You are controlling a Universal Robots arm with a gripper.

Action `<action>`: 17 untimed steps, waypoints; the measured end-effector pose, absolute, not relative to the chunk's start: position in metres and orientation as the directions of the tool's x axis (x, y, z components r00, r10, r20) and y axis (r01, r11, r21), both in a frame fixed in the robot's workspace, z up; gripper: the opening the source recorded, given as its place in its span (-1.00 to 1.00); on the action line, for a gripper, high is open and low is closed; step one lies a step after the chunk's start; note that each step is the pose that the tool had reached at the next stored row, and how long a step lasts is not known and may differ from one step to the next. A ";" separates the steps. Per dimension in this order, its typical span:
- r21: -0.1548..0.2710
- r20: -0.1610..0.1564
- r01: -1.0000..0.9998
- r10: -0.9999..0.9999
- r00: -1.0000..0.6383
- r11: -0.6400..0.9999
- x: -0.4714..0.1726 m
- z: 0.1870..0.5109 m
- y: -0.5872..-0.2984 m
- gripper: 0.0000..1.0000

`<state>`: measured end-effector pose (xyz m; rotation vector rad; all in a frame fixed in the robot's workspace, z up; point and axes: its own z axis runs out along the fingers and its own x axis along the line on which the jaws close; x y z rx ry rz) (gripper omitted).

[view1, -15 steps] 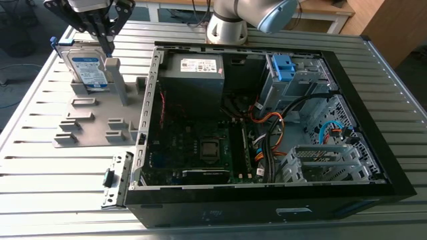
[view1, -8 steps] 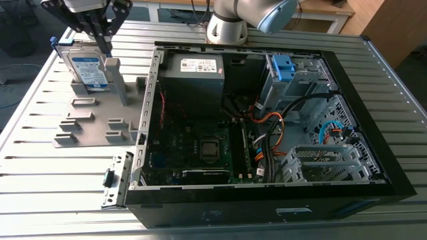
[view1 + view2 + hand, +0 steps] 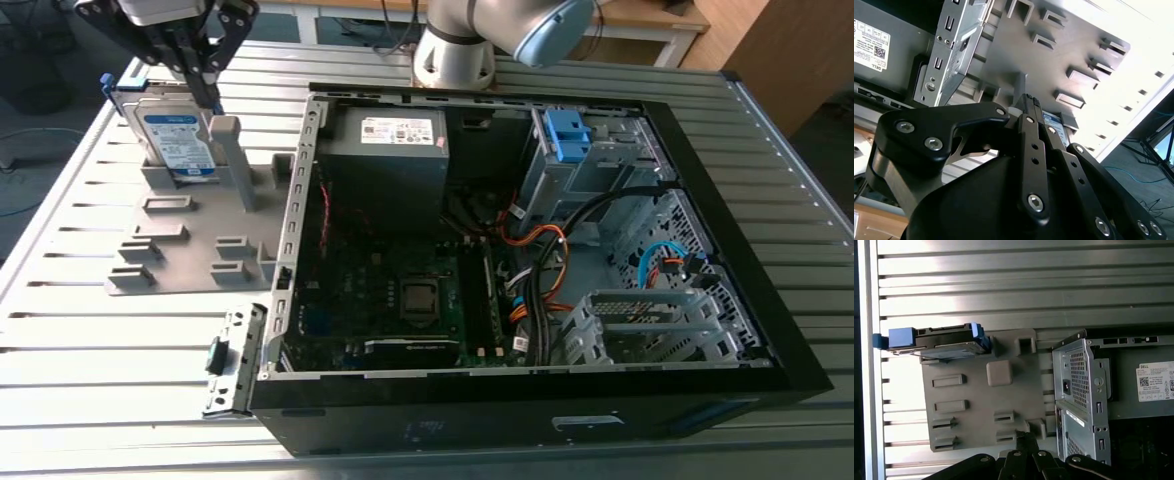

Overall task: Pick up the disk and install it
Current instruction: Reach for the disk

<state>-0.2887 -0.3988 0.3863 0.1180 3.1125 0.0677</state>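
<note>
Disk (image 3: 171, 140) upright in holder (image 3: 187, 235); claw (image 3: 211, 98) above it, pinched together, empty.
Exterior view: disk's long axis runs 9-to-3; bare table (image 3: 67, 330) at 9, case (image 3: 300, 200) wall at 3.

upright on its edge: the silver-grey disk (image 3: 178, 141), blue-and-white label facing out and blue bracket around it, stands in a slot of the grey holder (image 3: 194, 255), beside the open case (image 3: 561, 430), at the exterior view's left.
</note>
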 end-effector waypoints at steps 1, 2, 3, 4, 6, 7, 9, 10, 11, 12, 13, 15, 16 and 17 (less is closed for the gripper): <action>0.044 -0.025 0.075 0.076 -0.997 0.996 -0.289 0.386 -0.399 -0.79; 0.044 -0.025 0.075 0.076 -0.997 0.996 -0.290 0.386 -0.399 -0.79; 0.044 -0.025 0.075 0.076 -0.997 0.996 -0.290 0.386 -0.399 -0.79; 0.044 -0.024 0.075 0.076 -0.997 0.996 -0.291 0.386 -0.399 -0.79; 0.044 -0.024 0.075 0.076 -0.997 0.996 -0.292 0.386 -0.399 -0.79; 0.044 -0.024 0.075 0.076 -0.997 0.996 -0.292 0.386 -0.399 -0.79; 0.044 -0.025 0.075 0.076 -0.997 0.996 -0.293 0.386 -0.399 -0.79; 0.044 -0.025 0.075 0.076 -0.997 0.996 -0.294 0.386 -0.399 -0.79; 0.044 -0.025 0.075 0.076 -0.997 0.996 -0.294 0.385 -0.399 -0.79; 0.044 -0.024 0.075 0.076 -0.997 0.996 -0.294 0.385 -0.399 -0.79; 0.044 -0.024 0.075 0.076 -0.997 0.996 -0.295 0.385 -0.399 -0.79; 0.044 -0.024 0.075 0.076 -0.997 0.996 -0.295 0.385 -0.399 -0.79; 0.044 -0.024 0.075 0.076 -0.997 0.996 -0.296 0.385 -0.399 -0.79; 0.044 -0.024 0.075 0.076 -0.997 0.996 -0.296 0.385 -0.399 -0.79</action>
